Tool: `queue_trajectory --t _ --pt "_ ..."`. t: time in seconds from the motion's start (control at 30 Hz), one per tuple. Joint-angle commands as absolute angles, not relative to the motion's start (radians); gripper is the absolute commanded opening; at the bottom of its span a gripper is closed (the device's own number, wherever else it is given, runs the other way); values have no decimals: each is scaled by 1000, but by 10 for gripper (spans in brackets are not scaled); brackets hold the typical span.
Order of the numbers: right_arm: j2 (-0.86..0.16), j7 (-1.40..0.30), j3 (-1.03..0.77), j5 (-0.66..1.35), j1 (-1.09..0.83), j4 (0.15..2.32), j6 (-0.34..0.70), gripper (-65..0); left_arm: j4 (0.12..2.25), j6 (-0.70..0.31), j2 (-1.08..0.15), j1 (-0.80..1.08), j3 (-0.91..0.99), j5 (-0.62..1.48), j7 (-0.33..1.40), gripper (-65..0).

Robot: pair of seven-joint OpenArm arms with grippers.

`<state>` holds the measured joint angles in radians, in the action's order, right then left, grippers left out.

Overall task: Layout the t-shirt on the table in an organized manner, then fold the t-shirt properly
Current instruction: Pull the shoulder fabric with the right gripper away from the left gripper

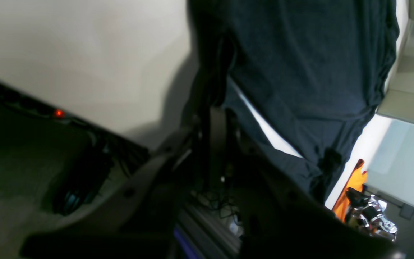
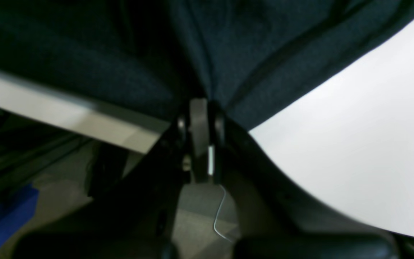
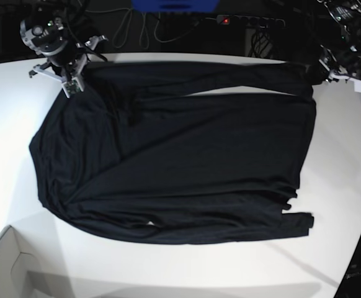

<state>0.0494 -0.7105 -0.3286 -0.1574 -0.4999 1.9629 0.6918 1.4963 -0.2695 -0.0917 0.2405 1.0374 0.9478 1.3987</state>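
The black long-sleeved t-shirt point(image 3: 180, 155) lies spread across the white table point(image 3: 187, 267), one sleeve stretched along the far edge and the other folded along the near hem. My right gripper point(image 3: 75, 82) is at the shirt's far left corner, and its fingers point(image 2: 199, 111) are shut on a pinch of the dark fabric point(image 2: 84, 64). At the far right corner, my left gripper point(image 3: 322, 69) is shut on the cloth point(image 1: 300, 54). Its dark fingers point(image 1: 212, 97) are hard to make out against the shirt.
A white box corner point(image 3: 7, 267) sits at the near left. Behind the table's far edge are a power strip with a red light point(image 3: 225, 20), cables and a blue object point(image 3: 174, 5). The table's curved edge point(image 2: 300, 201) runs close under the right gripper.
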Motion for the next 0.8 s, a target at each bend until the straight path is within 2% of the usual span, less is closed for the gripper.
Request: queue_trajectory --t 0.0,0.23,0.3,0.43,0.47,0.77 --pt "42 -694 -329 -151 -503 1975 698 -650 1503 -268 -110 239 1041 970 1396 -645" --pt "45 -694 -328 -151 -504 1974 698 -650 1494 -266 -110 231 1041 969 1396 -638" --pt "44 -694 -328 -151 -504 1974 698 -650 1491 -266 -110 231 1043 967 1396 -591" --pt "44 -694 -331 -151 -513 1974 698 -650 1497 -266 -111 239 1043 969 1396 -425" --pt "44 -694 -329 -151 -519 1974 698 -650 1500 -266 -111 242 1043 969 1396 -407" --pt "44 -694 -335 -151 -529 1972 698 -650 1501 -272 -133 257 1044 980 1396 -412"
